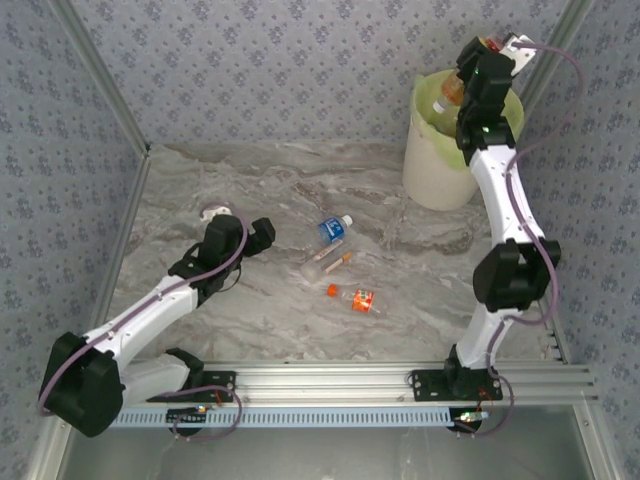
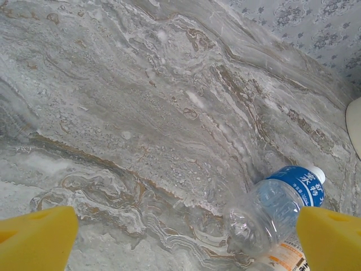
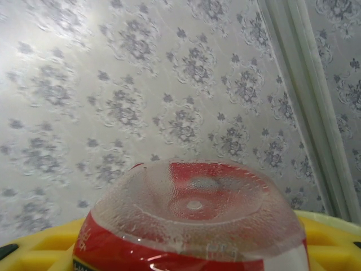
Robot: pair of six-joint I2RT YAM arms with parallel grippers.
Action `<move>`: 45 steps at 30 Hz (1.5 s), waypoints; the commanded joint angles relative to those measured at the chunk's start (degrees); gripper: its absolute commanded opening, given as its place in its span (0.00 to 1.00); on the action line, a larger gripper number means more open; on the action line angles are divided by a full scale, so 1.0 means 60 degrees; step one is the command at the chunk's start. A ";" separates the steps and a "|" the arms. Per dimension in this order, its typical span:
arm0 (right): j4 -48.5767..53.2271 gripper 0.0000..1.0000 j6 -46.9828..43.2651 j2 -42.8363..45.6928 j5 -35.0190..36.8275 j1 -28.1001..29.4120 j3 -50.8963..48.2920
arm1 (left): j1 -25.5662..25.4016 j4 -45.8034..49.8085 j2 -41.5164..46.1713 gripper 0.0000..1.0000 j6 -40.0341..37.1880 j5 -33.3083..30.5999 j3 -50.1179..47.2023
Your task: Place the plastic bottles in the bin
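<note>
Bin (image 1: 435, 170) lay below the right gripper (image 1: 492, 48), which clamped a red-labelled bottle (image 3: 194, 226); left gripper (image 2: 183, 237) gaped wide, blue-labelled bottle (image 2: 276, 209) beside one finger.

Your left arm (image 1: 150, 310) lies low and stretched out, well left of the bin (image 1: 435, 170). Your left gripper (image 1: 262, 234) tilts downward, its yellow fingers (image 2: 36, 237) spread wide with nothing between them. Your right arm (image 1: 505, 210) stands tall, bent at the elbow, reaching up over the bin. Your right gripper (image 1: 487, 52), above the bin's far rim, is clamped on a bottle (image 3: 194, 226).
</note>
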State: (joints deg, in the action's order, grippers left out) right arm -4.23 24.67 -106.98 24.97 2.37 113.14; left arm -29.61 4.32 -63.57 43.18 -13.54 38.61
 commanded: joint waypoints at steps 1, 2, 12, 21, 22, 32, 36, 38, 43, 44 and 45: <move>0.0845 0.55 -0.0171 -0.0912 0.0332 -0.0154 0.1366 | 0.0046 0.0126 0.0239 0.99 -0.0032 -0.0117 0.0005; 0.1272 0.58 -0.0238 -0.1228 0.0077 -0.0161 0.1787 | 0.0053 0.0165 0.0239 1.00 -0.0071 -0.0092 -0.0003; 0.4432 0.92 0.0028 -0.1203 -0.0222 -0.0151 0.2342 | 0.0055 0.0783 0.0370 1.00 -0.0467 0.0358 0.0182; 0.4265 1.00 -0.0185 0.1389 -0.0619 -0.0120 -0.0722 | 0.0045 0.0951 0.0287 1.00 -0.0805 0.0593 0.0230; 0.4239 1.00 -0.0192 0.1673 -0.0691 -0.0125 -0.1102 | 0.0055 0.0908 0.0234 1.00 -0.0786 0.0618 0.0220; 0.3193 1.00 -0.2137 0.5528 -0.3178 -0.0086 -0.5955 | 0.0052 0.0165 -0.0607 0.99 -0.0352 0.0613 0.0370; 0.3779 1.00 -0.3145 0.6805 -0.4847 0.0068 -0.7140 | 0.0052 -0.0089 -0.1077 1.00 -0.0087 0.0500 0.0550; 0.4560 1.00 -0.3817 0.7182 -0.5640 0.0388 -0.7375 | 0.0049 -0.0119 -0.1261 0.99 0.0002 0.0525 0.0710; 0.6991 1.00 -0.5568 0.7515 -0.5691 0.2288 -0.7831 | 0.0045 -0.0225 -0.1411 0.99 0.0274 0.0547 0.0816; 0.7333 1.00 -0.5908 0.7533 -0.5653 0.2787 -0.7929 | 0.0053 -0.0236 -0.1412 0.99 0.0351 0.0514 0.0789; 0.7568 1.00 -0.6146 0.7560 -0.5748 0.3195 -0.8056 | 0.0054 -0.0236 -0.1428 1.00 0.0434 0.0503 0.0772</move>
State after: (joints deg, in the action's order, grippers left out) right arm 30.94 -3.07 -62.02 -6.46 16.19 67.11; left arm -29.61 4.43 -71.90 43.66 -9.89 41.87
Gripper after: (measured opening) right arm 0.999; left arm 0.994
